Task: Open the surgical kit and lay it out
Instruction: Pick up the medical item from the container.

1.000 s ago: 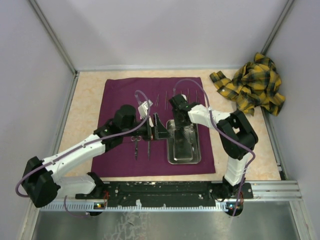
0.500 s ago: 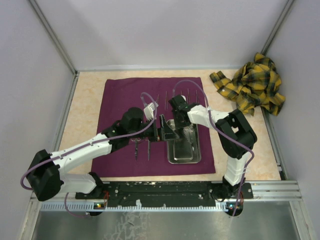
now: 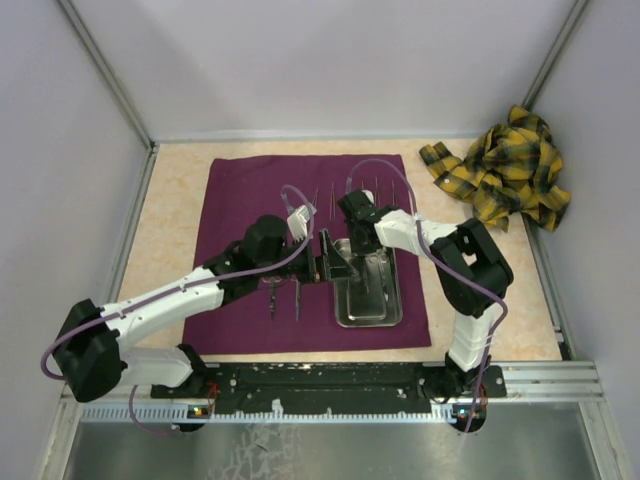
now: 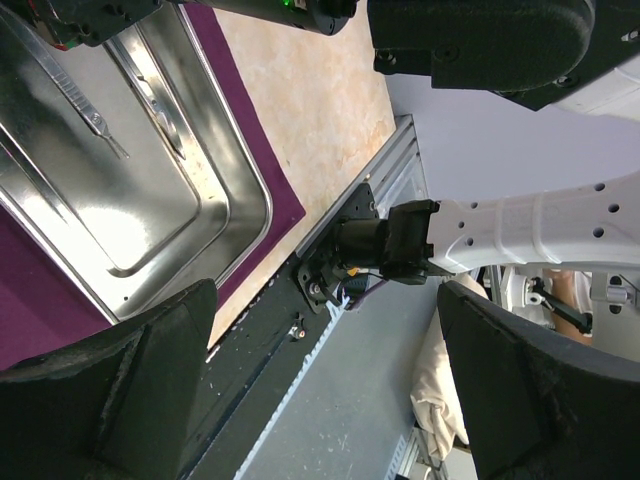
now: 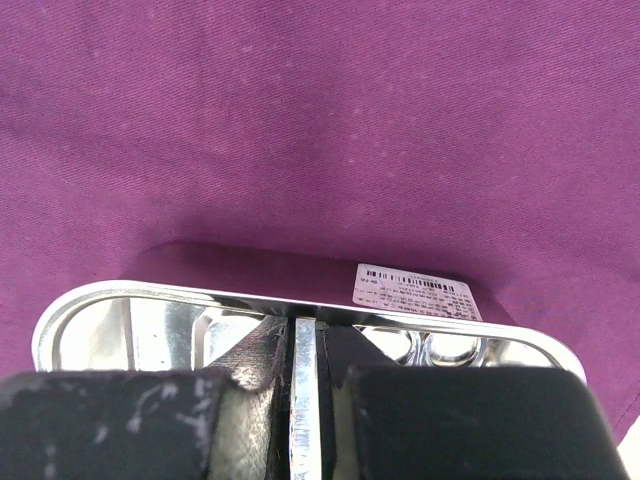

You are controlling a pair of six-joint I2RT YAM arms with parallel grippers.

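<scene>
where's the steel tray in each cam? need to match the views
Top external: steel tray just right of centre, on the right part of the cloth.
Left wrist: tray upper left, cut off by the left edge.
Right wrist: tray along the bottom, barcode sticker on its far rim, behind the right gripper pinching a thin metal instrument.
Shared landmark: the purple cloth under the tray.

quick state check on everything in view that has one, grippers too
purple cloth: unfolded, spread flat
steel tray: upright on the cloth, uncovered
right gripper: shut on the metal instrument
metal instrument: pinched between the fingers, over the tray
left gripper: open, holding nothing
two long tools: lying flat on the cloth, left of the tray
plaid cloth: crumpled in the far right corner
</scene>
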